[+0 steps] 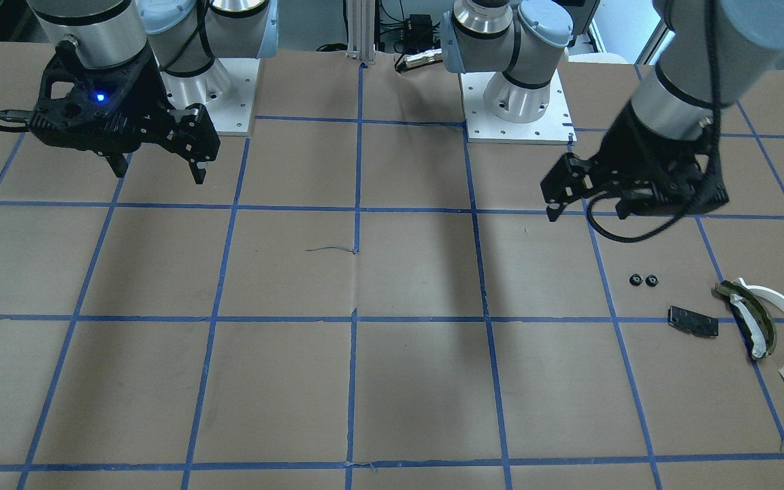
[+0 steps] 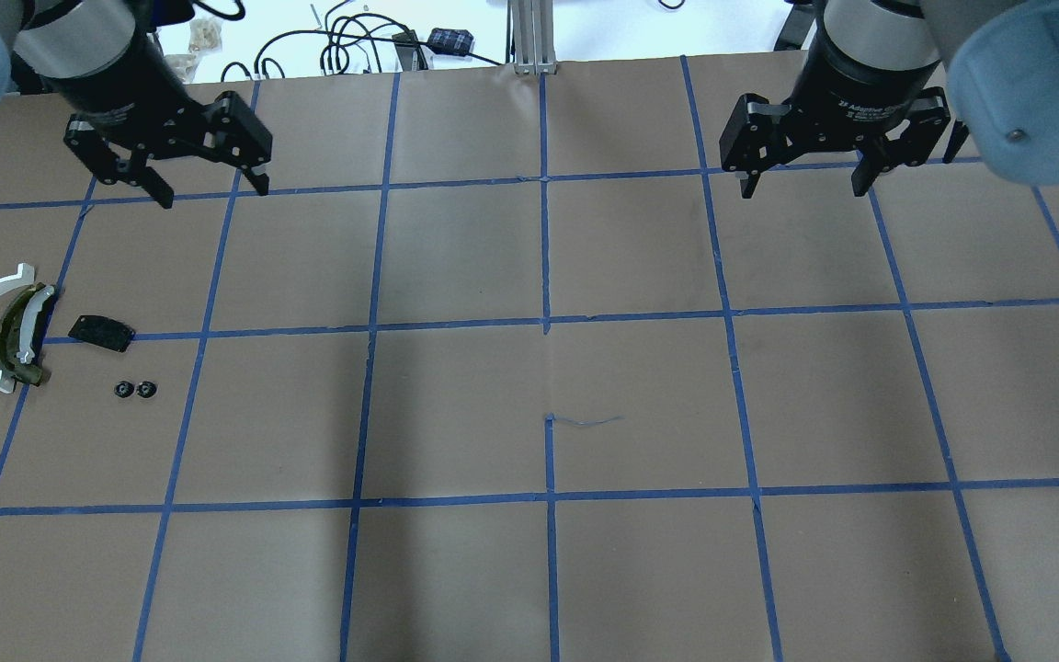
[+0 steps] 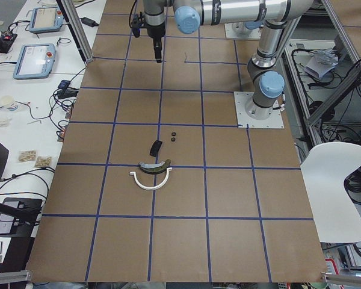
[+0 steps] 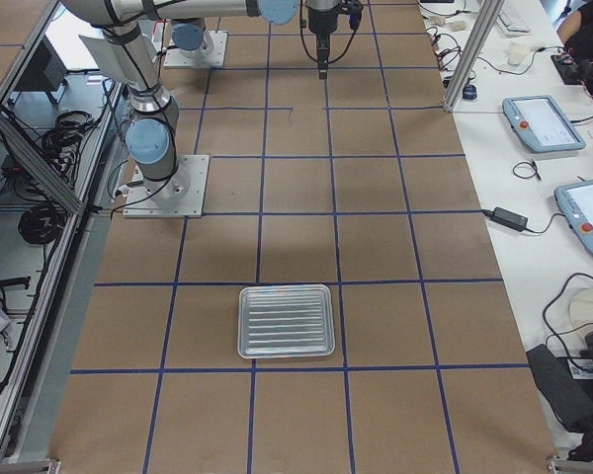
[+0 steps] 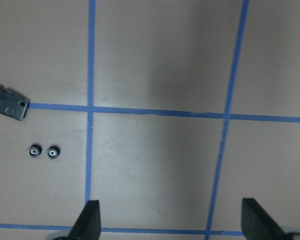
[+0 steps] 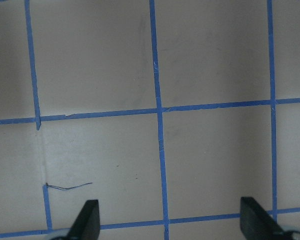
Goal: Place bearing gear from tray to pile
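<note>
Both the left jaws and right jaws hang wide open and empty. Two bearing gears lie on the bench below the left jaws, beside the pile; the tray looks bare, so I'd just lift away without brushing them.

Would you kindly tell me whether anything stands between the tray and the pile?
Nothing visible does: only taped paper lies between tray and pile; the left pincer and right pincer hang open above it.
</note>
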`<state>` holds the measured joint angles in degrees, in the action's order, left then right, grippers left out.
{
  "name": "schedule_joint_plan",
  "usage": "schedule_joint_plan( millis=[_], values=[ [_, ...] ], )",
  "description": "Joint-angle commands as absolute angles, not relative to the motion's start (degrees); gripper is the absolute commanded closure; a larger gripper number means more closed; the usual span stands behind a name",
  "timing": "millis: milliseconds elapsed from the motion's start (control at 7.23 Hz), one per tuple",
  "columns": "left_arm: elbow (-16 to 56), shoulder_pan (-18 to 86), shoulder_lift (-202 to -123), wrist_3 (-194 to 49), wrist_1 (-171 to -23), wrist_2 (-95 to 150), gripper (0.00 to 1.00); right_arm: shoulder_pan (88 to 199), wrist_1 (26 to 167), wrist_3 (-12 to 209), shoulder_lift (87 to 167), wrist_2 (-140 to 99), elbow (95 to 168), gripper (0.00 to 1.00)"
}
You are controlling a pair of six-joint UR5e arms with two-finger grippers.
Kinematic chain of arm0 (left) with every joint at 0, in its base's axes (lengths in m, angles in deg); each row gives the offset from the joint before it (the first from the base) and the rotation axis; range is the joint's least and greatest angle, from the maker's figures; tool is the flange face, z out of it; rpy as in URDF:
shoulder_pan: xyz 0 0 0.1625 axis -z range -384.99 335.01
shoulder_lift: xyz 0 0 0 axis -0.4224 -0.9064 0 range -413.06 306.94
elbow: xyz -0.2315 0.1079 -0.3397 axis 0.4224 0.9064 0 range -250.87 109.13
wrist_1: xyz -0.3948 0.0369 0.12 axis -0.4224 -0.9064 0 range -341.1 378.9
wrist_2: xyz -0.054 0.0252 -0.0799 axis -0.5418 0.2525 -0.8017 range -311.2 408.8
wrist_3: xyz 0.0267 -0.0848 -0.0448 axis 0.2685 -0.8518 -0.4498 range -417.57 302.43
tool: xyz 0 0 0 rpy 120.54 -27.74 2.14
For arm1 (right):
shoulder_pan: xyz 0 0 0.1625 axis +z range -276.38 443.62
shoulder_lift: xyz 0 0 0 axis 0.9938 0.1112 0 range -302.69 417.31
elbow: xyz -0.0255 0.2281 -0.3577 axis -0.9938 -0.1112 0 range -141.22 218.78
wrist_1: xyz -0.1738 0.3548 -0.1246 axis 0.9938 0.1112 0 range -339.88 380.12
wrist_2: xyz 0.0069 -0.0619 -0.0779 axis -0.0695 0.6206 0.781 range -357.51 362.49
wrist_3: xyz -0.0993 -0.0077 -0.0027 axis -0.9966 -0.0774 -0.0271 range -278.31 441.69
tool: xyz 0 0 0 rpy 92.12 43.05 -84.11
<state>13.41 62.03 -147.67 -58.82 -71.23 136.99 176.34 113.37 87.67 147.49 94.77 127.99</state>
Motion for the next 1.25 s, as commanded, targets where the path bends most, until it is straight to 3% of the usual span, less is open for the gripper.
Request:
schedule_joint_plan(
  millis=[0,1107],
  values=[
    [12.97,68.69,-145.0,-64.07,-71.46,136.95,0.0,176.34,113.37,87.67,147.48,94.77,127.99,0.0],
    [13.42,65.9,-143.41,-61.35,-73.3,139.24,0.0,176.34,113.46,87.67,147.4,94.77,127.82,0.0]
  ],
)
